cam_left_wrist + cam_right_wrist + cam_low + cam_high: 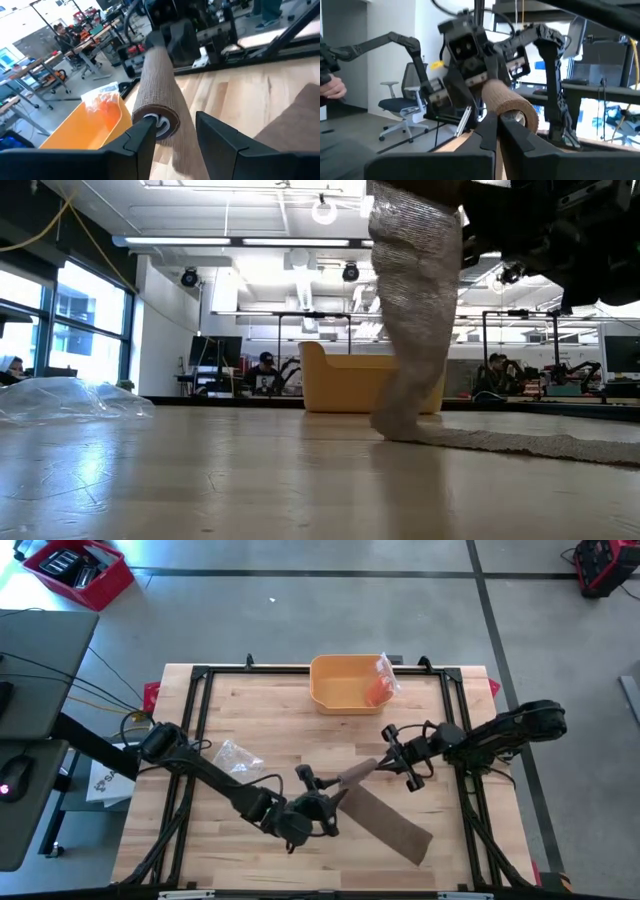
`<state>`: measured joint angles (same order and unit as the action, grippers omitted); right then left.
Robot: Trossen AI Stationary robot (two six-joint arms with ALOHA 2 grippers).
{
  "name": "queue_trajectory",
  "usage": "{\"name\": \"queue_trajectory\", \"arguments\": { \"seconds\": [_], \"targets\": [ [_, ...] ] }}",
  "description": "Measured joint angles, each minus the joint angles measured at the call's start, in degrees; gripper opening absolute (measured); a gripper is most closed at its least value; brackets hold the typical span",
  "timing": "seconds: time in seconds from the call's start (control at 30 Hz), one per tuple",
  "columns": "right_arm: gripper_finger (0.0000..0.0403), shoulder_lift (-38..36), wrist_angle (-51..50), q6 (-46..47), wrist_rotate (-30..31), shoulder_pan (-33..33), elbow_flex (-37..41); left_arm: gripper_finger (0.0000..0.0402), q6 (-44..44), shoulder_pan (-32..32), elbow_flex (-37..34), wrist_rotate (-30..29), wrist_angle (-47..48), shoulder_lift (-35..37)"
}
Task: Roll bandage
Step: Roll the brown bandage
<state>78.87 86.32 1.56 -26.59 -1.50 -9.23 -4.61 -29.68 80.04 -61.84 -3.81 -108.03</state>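
The brown bandage is partly wound into a roll (357,774) that hangs in the air above the table's middle. Its loose tail (395,825) slopes down from the roll and lies flat on the wood toward the near right. In the low view the tail (415,310) drops steeply onto the tabletop. My right gripper (497,125) is shut at the roll's right end. My left gripper (175,132) is open at the roll's other end (157,122), with one finger on either side of it. My right gripper meets the roll's end face beside its hollow core (517,118), coming nearly level from the table's right, along the roll. The fingertips (490,131) hide the place of contact. The roll stands clear of the table. My left gripper: one finger (142,142) overlaps the roll's end; whether it touches, I cannot tell.
An orange bin (335,695) with an orange packet (380,690) stands at the table's far edge. A crumpled clear wrapper (238,755) lies on the left half. Black frame rails (190,740) run around the tabletop.
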Motion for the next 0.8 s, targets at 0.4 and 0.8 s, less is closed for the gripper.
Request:
{"name": "queue_trajectory", "arguments": {
  "seconds": [0.4, 0.8],
  "targets": [
    [0.0001, -3.28, -0.21, 1.18, -0.13, 0.02, -0.02, 0.0130, 5.52, 1.35, -0.91, 1.84, 1.22, 0.02],
    [0.0000, -3.30, -4.91, -0.56, 0.43, 2.02, 0.00, 0.0126, 5.76, 2.74, -1.69, -0.24, -0.93, 0.02]
  ]
}}
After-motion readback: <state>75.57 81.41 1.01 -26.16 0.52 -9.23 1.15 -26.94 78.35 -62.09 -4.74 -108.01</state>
